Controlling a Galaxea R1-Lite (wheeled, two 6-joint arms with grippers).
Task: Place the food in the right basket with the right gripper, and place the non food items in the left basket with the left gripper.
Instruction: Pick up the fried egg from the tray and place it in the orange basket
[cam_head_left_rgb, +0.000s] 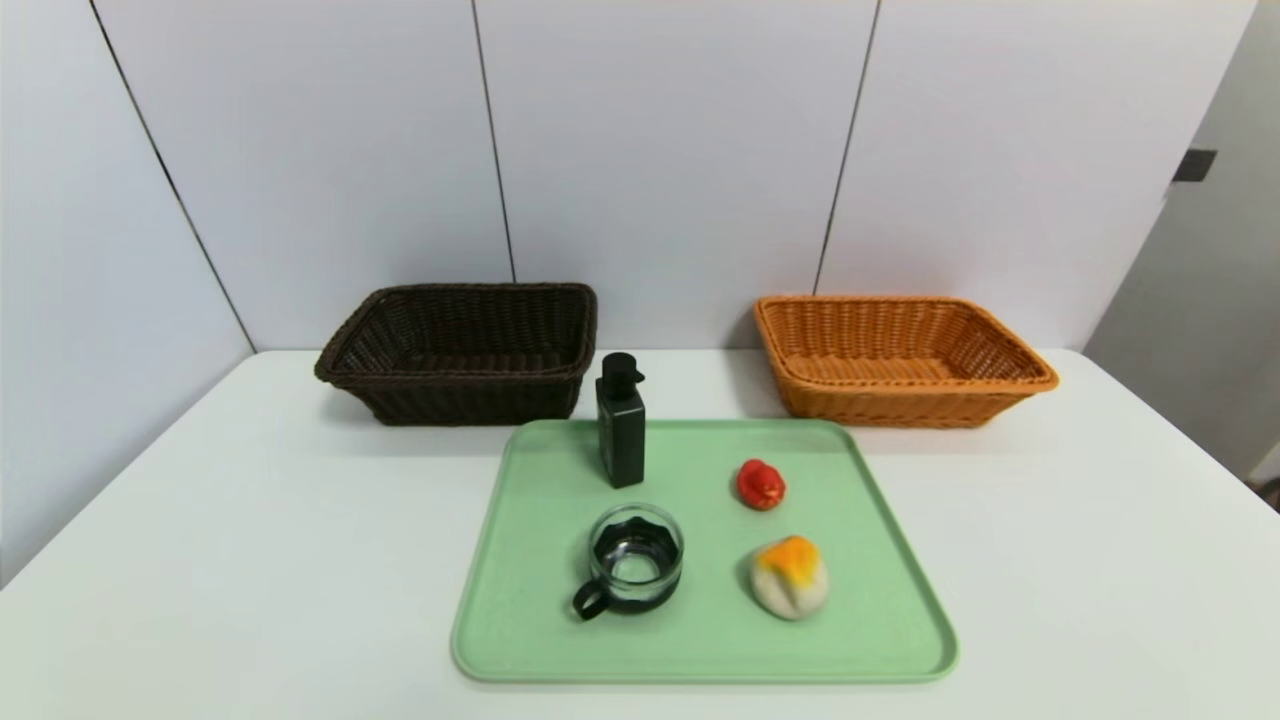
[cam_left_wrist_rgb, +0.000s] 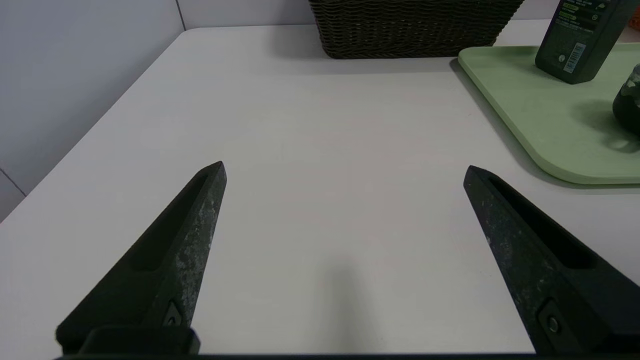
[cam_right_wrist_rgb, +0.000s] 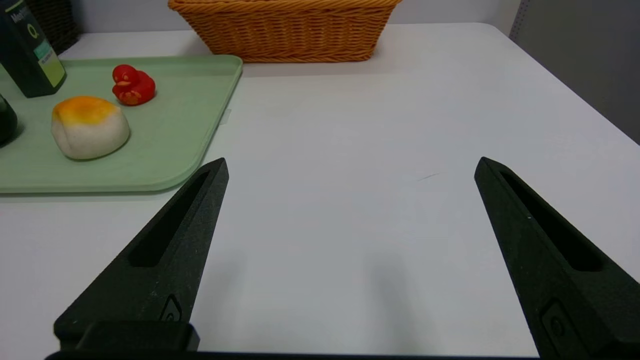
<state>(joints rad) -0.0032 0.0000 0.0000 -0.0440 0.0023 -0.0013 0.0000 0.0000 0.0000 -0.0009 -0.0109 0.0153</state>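
On the green tray (cam_head_left_rgb: 520, 560) stand a black pump bottle (cam_head_left_rgb: 620, 425), a glass cup with a black handle (cam_head_left_rgb: 632, 560), a small red piece of food (cam_head_left_rgb: 761, 485) and a white bun with an orange top (cam_head_left_rgb: 790, 577). The dark brown left basket (cam_head_left_rgb: 460, 350) and the orange right basket (cam_head_left_rgb: 900, 358) sit behind the tray, both empty. Neither arm shows in the head view. My left gripper (cam_left_wrist_rgb: 345, 167) hangs open over bare table left of the tray (cam_left_wrist_rgb: 515, 100). My right gripper (cam_right_wrist_rgb: 350, 165) is open over bare table right of the tray (cam_right_wrist_rgb: 200, 125), the bun (cam_right_wrist_rgb: 89, 127) and red food (cam_right_wrist_rgb: 132, 86) off to its side.
The white table (cam_head_left_rgb: 200, 560) ends at a wall behind the baskets, and its left edge meets a side wall. A grey panel stands beyond the right edge (cam_head_left_rgb: 1210, 300). The bottle (cam_left_wrist_rgb: 580, 40) and left basket (cam_left_wrist_rgb: 410, 25) lie ahead of the left gripper.
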